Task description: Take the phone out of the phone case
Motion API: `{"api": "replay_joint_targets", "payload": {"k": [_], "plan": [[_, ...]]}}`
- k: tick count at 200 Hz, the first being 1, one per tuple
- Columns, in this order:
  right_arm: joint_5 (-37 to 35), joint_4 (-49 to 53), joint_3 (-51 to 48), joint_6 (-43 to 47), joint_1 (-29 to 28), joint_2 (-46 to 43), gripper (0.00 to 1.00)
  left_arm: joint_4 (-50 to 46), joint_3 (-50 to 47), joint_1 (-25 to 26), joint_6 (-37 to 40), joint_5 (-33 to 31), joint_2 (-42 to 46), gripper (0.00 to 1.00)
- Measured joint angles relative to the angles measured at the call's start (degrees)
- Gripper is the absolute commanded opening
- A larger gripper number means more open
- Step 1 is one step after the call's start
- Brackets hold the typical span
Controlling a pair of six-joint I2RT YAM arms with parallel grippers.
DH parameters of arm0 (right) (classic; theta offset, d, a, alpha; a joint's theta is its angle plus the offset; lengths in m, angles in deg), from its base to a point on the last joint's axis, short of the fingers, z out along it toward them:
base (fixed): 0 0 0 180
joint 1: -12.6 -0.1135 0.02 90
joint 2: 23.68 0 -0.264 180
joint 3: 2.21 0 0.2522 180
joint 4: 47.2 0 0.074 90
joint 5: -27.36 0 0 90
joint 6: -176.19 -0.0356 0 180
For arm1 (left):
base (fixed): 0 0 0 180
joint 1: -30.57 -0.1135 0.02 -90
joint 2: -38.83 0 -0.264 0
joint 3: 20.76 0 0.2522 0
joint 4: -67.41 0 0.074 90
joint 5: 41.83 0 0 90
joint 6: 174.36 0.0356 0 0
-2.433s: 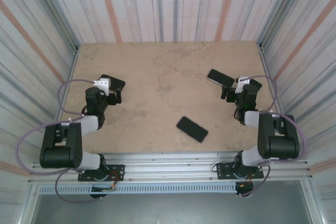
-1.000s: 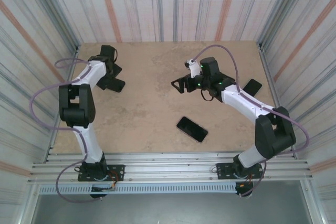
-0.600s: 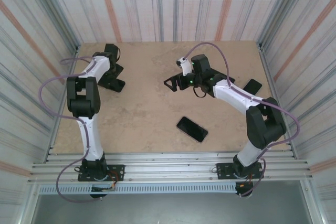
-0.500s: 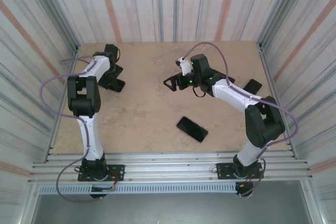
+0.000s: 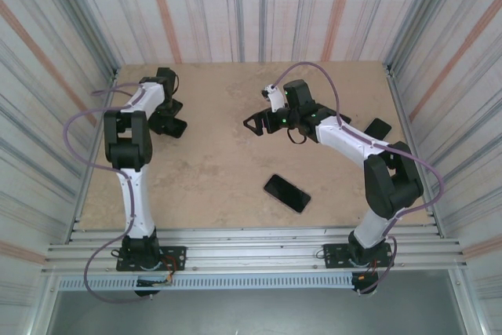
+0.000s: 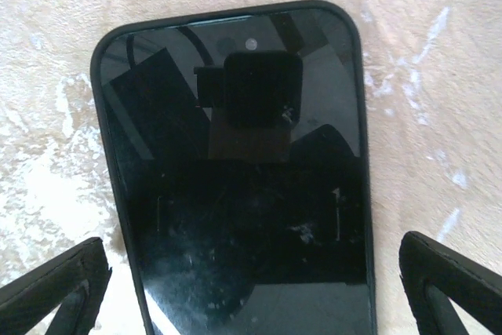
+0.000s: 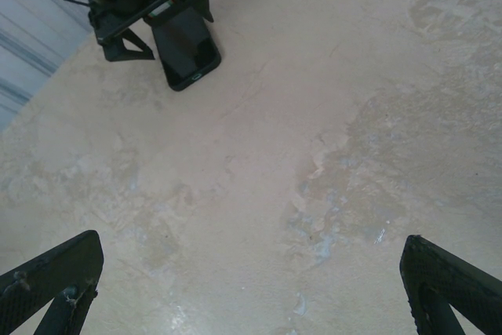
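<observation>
Far left on the table (image 5: 220,170), the cased phone (image 6: 235,194) lies flat, screen up, between the left gripper's (image 5: 167,112) spread fingers, touching neither, while the right gripper (image 5: 256,124) hangs wide open above mid-table, holding nothing.

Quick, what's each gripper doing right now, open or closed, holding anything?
The left gripper is open, fingers either side of the cased phone, not gripping it.
The right gripper is open over the table, holding nothing.
</observation>
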Motion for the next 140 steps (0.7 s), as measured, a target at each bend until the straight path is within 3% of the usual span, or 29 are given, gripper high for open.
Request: {"api": "replay_joint_targets", "payload": {"k": [56,101,140], "plan": [[0.00,0.55,0.00,0.00,0.96,0.00,0.99,-0.33,0.02,-0.48,0.04,0.57,-0.46,0.95],[0.24,0.66,0.00,-0.39,1.27,0.00,0.99,-0.20,-0.68,-0.76,0.44,1.05,-0.17,0.73],[1.29,0.59,0.00,-1.77,1.27,0.00,0.99,0.90,-1.77,-1.07,1.09,1.68,0.66,0.68]]}}
